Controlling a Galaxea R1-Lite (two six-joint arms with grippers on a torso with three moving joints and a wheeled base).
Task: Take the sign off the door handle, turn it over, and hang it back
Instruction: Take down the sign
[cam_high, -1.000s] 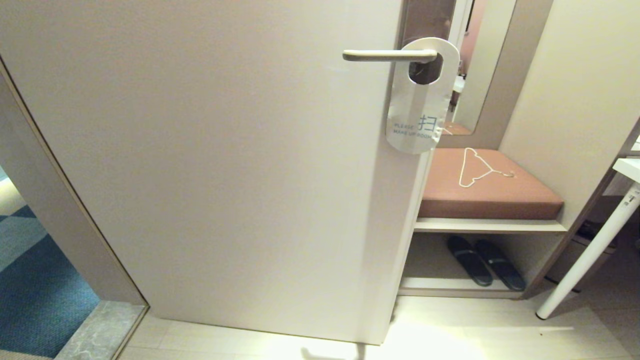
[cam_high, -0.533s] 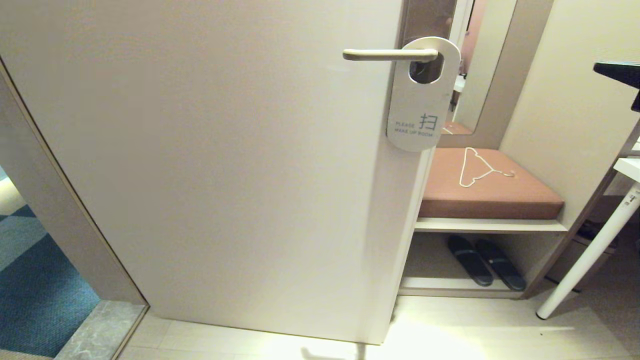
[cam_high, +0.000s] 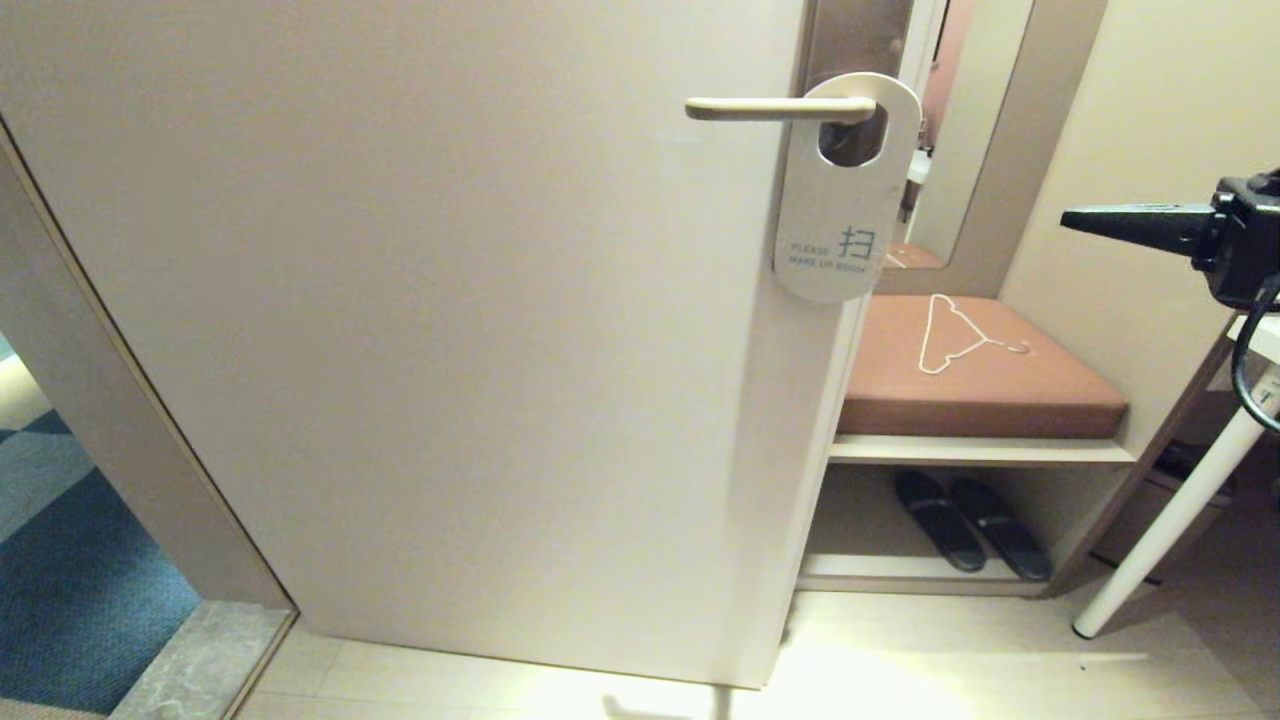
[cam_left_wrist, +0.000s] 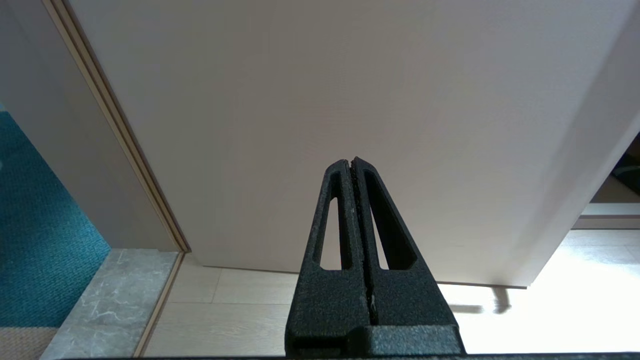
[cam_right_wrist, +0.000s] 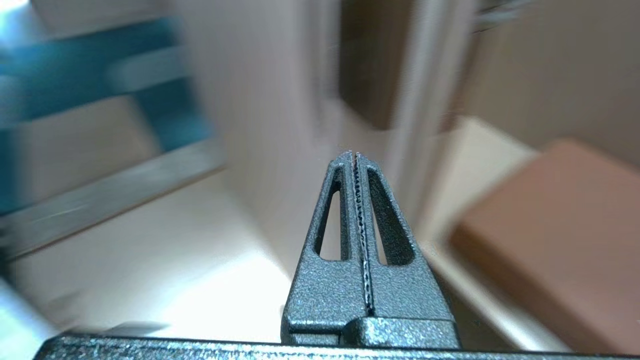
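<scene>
The sign (cam_high: 845, 190) hangs on the door handle (cam_high: 780, 109). Its white face shows, with the words "PLEASE MAKE UP ROOM" low down. The handle goes through the oval hole near the top of the sign. The handle sticks out flat from the cream door (cam_high: 450, 330).

The right gripper (cam_high: 1075, 218) is up in the air, far out to the right of the sign. Its jaws are pressed together and hold nothing. The tip of the jaws points toward the sign. The sign is well apart from the jaws, out in front of them, and hangs from a little above them to a little below. Under the jaws is a brown cushion (cam_high: 975, 375) with a thin white hanger (cam_high: 950, 335) lying on it. Two dark slippers (cam_high: 970, 525) sit on the shelf below that.

The left gripper (cam_left_wrist: 352, 162) is lower than the right one, but well above the floor. Its jaws are pressed together too, with nothing in them. The door is in front of the jaws, well away from them.
</scene>
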